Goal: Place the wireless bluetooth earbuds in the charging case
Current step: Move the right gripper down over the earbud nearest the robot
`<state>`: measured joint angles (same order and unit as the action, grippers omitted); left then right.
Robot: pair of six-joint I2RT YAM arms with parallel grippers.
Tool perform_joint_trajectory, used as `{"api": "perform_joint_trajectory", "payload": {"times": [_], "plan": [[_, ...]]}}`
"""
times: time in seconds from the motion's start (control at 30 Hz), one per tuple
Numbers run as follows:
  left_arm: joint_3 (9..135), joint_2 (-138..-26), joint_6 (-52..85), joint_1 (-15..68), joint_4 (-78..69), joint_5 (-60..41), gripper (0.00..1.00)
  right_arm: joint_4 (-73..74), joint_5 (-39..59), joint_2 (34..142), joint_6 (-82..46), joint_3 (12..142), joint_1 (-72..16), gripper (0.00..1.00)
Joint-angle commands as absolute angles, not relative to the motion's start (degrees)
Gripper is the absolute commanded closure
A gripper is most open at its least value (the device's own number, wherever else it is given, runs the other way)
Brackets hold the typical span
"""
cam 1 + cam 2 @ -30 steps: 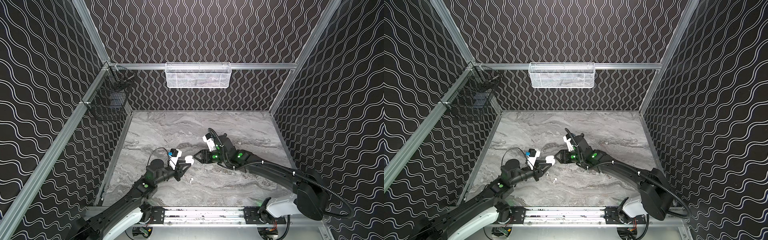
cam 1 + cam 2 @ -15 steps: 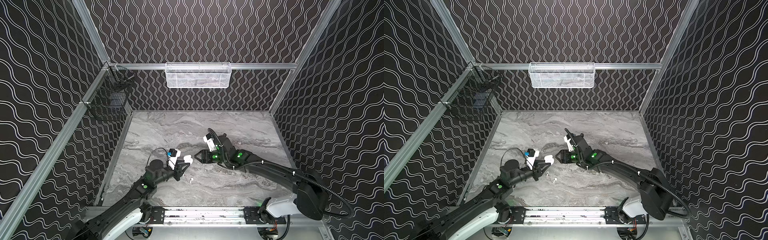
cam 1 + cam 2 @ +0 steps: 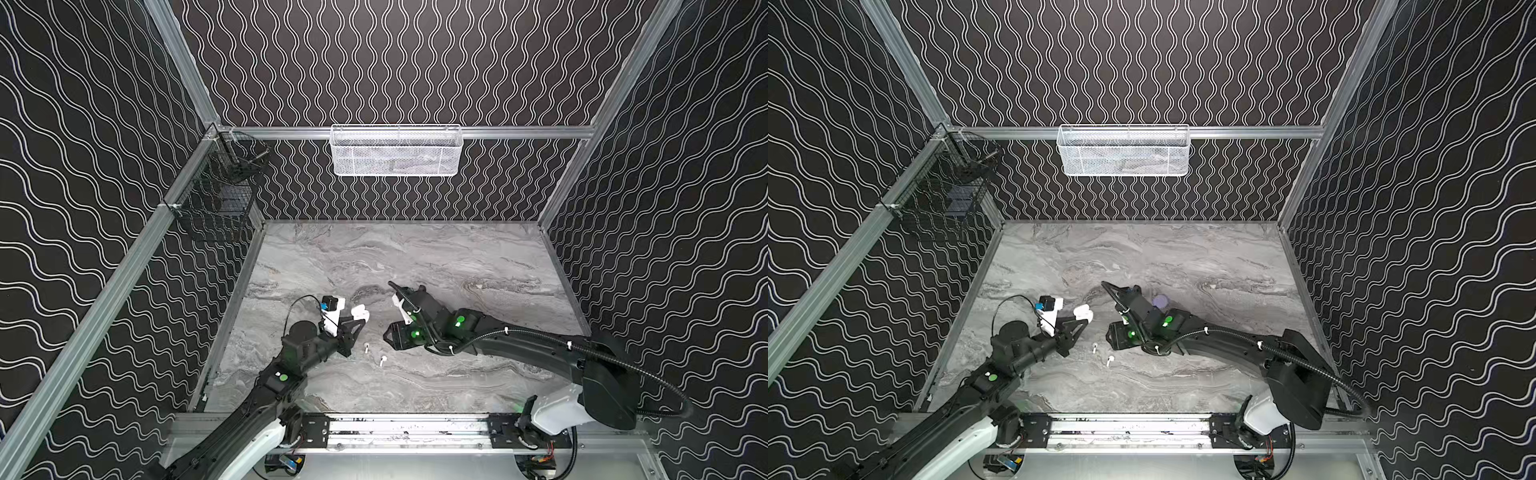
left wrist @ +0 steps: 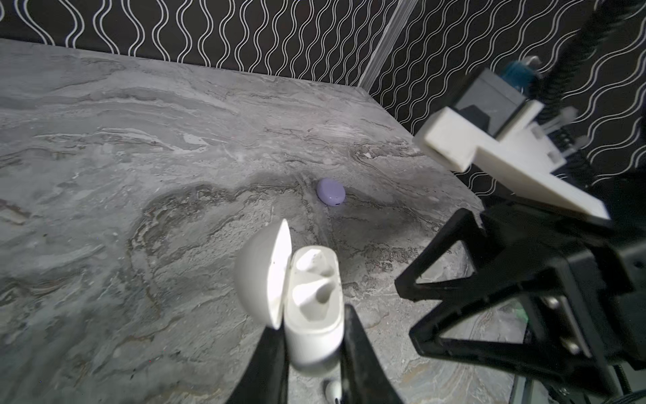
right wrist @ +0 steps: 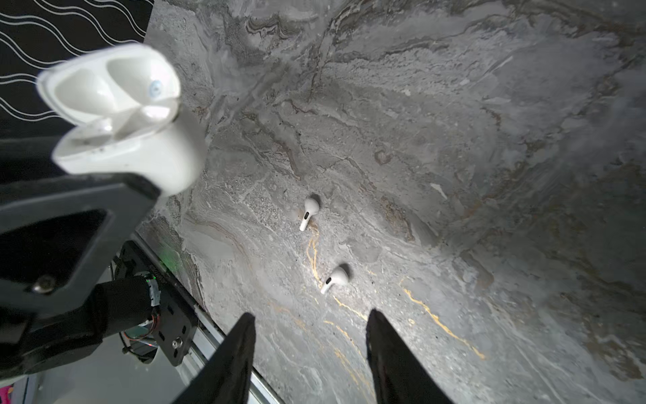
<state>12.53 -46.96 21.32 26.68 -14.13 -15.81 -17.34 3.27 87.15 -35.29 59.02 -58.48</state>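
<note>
White charging case (image 4: 314, 280) — lid hinged open, both sockets empty — is clamped in the left gripper (image 4: 313, 327), clear of the tabletop (image 5: 489, 175). Lilac case (image 4: 330, 191) lies closed on the tabletop. Right gripper (image 5: 311, 314): jaws parted, empty, above two white earbuds (image 5: 309, 211) (image 5: 335, 278) lying loose on the tabletop.

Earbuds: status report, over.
Left gripper shut on white case, lid open. Right gripper open, empty. Two white earbuds loose on table ahead of it. Path clear.
</note>
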Motion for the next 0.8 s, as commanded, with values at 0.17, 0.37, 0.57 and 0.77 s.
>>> {"api": "perform_joint_trajectory", "payload": {"times": [0.17,0.37,0.57,0.77], "plan": [[10.6,-49.6,26.5,21.2,-21.2,-23.2,0.94,-21.9,0.7,92.4,-39.5,60.7,-60.6,0.49],[9.4,-49.4,28.1,19.2,-23.6,-25.8,0.94,-22.7,1.0,97.7,-41.6,62.9,-62.6,0.51],[9.4,-48.7,28.1,19.0,-23.1,-25.8,0.94,-24.0,0.7,102.3,-42.9,65.2,-63.5,0.53],[9.3,-48.5,28.4,19.0,-23.3,-26.3,0.93,-26.0,0.0,105.7,-43.8,67.6,-63.5,0.55]]}}
